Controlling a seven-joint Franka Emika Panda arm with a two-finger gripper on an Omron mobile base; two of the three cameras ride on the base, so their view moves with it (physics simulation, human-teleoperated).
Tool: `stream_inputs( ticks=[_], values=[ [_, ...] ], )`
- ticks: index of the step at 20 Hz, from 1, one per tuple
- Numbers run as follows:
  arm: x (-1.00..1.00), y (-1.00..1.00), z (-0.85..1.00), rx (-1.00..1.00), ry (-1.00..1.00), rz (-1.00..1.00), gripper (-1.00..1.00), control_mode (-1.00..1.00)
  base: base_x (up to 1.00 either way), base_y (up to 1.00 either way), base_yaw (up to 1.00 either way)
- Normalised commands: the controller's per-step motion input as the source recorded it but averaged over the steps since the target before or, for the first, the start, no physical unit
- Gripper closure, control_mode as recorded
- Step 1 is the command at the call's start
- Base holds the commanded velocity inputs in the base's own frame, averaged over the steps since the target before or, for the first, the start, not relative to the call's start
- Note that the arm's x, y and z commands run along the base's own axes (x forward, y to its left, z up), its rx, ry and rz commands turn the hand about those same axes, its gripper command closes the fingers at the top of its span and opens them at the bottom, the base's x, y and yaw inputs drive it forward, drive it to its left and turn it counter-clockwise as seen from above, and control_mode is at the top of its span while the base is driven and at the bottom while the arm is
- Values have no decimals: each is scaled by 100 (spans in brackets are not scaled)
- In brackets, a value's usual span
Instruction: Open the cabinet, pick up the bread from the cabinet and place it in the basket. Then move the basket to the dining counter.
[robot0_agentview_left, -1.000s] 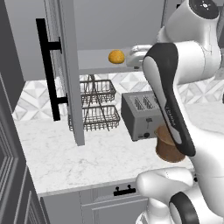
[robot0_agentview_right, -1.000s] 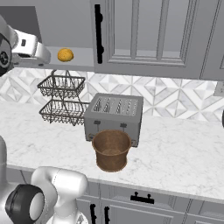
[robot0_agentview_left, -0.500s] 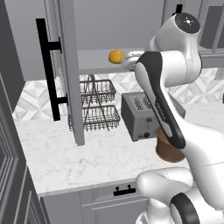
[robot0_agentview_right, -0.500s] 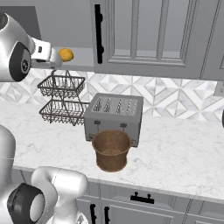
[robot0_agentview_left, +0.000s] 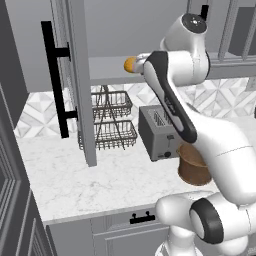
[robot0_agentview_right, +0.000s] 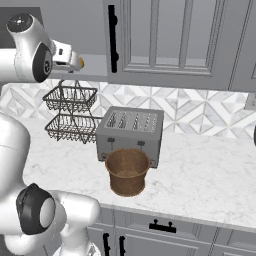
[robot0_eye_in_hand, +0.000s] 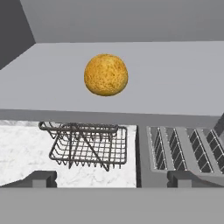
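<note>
Golden and round, the bread (robot0_eye_in_hand: 106, 75) sat on the cabinet (robot0_agentview_left: 75, 100) shelf, straight ahead of the tool (robot0_eye_in_hand: 111, 178) and a little above its tips, near but untouched. Its jaws stood wide apart, holding nothing. Being a ball, the bread showed no long axis or heading.

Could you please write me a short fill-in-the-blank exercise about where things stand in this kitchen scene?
1. The bread lies on the shelf of the ____.
2. The basket stands on the counter just in front of the ____.
3. The gripper faces the bread with its jaws ____.
4. The black wire rack has ____ tiers.

Missing words: cabinet; toaster; open; two
</note>
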Motion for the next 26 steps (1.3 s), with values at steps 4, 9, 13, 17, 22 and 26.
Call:
stream_inputs(
  ticks=[4,9,13,17,22,26],
  values=[
    [49,16,-2,-1,0,0,-100,-100,0,0,0],
    [47,9,-22,0,0,0,-100,-100,0,0,0],
    [45,0,-27,0,0,0,-100,-100,0,0,0],
    [39,2,-18,0,0,0,-100,-100,0,0,0],
    [34,5,-3,0,-3,0,-100,-100,0,0,0],
    [36,1,0,0,-7,0,-100,-100,0,0,0]
  ],
)
